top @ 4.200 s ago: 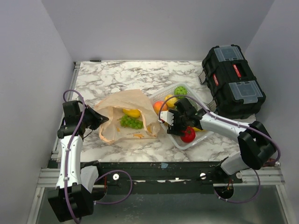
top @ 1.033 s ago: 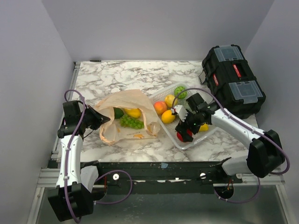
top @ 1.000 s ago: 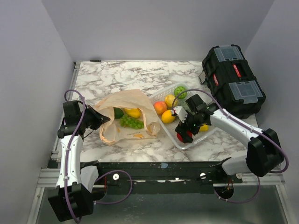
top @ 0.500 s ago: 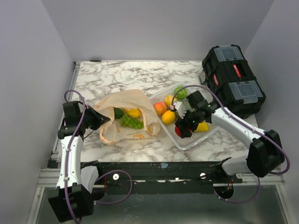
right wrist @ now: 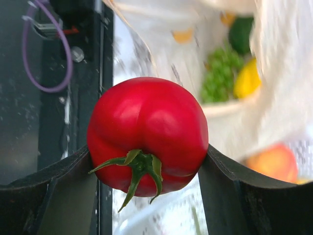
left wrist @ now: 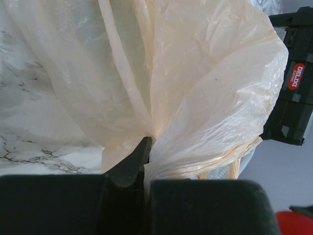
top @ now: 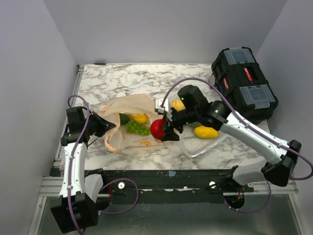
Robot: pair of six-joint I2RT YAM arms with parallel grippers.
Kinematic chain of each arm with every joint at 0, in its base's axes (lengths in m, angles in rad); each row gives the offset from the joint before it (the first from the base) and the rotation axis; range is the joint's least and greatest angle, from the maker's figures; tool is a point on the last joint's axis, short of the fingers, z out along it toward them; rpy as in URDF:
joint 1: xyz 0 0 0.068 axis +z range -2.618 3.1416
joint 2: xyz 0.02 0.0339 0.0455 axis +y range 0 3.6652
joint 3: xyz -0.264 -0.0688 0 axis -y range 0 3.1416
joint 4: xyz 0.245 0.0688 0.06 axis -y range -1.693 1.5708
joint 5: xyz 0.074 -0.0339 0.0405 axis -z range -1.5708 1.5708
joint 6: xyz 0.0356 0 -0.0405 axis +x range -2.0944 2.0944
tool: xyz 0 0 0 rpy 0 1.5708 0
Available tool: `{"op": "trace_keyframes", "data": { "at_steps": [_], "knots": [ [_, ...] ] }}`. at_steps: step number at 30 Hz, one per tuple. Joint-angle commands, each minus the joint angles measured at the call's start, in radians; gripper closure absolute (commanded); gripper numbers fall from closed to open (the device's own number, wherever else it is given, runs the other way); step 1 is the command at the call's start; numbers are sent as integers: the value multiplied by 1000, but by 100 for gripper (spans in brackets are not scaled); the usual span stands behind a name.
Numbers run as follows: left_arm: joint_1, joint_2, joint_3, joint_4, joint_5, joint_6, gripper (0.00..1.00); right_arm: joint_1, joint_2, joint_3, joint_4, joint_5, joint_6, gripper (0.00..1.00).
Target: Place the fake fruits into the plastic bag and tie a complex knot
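Holding red tomato (right wrist: 146, 132) clamped betw. R gripper (top: 164, 131) jaws, just beside plastic bag (top: 128, 104) mouth, bag lying left-centre on table (top: 146, 78). L gripper (top: 101, 126) is pinching bag's rim tight. Risk: thin film is sagging, so tomato may be catching the lip & rolling off.

red tomato (top: 158, 128) lifted from basket (top: 205, 146) toward bag (top: 128, 105)
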Motion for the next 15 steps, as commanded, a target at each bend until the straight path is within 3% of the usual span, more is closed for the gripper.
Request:
{"op": "trace_keyframes", "data": {
  "at_steps": [1, 6, 15],
  "knots": [
    [2, -7, 3, 18, 25, -7, 100, 150, 117, 98, 76, 91, -21, 71],
    [3, -19, -2, 17, 20, -5, 100, 270, 301, 123, 219, 263, -50, 72],
    [3, -18, 28, -25, 19, 19, 100, 270, 511, 71, 482, 696, -102, 75]
  ]
}}
